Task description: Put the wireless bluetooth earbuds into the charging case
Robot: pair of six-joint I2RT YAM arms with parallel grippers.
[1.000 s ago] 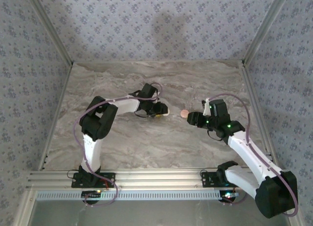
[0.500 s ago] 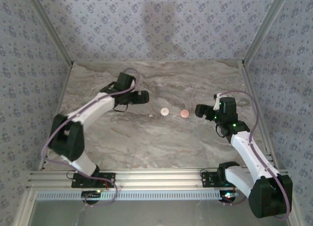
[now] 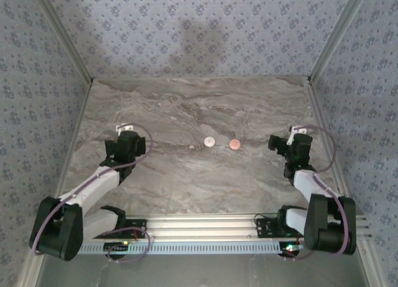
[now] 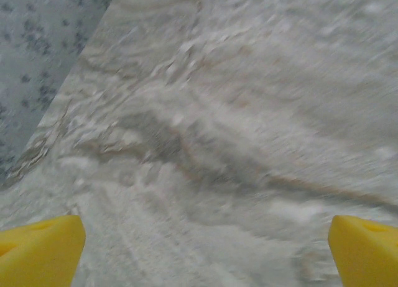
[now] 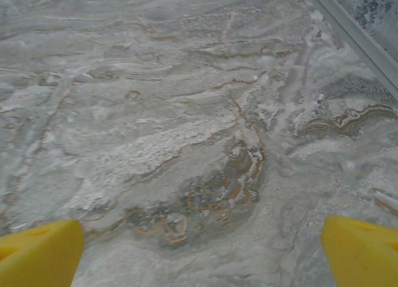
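Observation:
Two small round discs lie mid-table in the top view, a pale one (image 3: 209,141) and a pinker one (image 3: 234,144). I cannot tell whether either is the charging case. A tiny white speck (image 3: 191,147) just left of the pale disc looks like one of the earbuds. My left gripper (image 3: 122,146) hangs far to the left of them, and my right gripper (image 3: 278,142) is off to the right. In the left wrist view the left gripper (image 4: 205,250) is open over bare marble. The right gripper (image 5: 202,250) is likewise open with nothing between its yellow fingertips (image 5: 37,253).
The marble tabletop (image 3: 186,107) is bounded by metal rails (image 3: 74,138) and patterned walls on three sides. The right rail (image 5: 357,35) runs close past my right gripper. The arm bases sit on the aluminium frame (image 3: 199,228) at the near edge.
Both arms have drawn back from the middle toward their own sides. Both grippers have opened. The pale disc now lies uncovered where the left gripper was.

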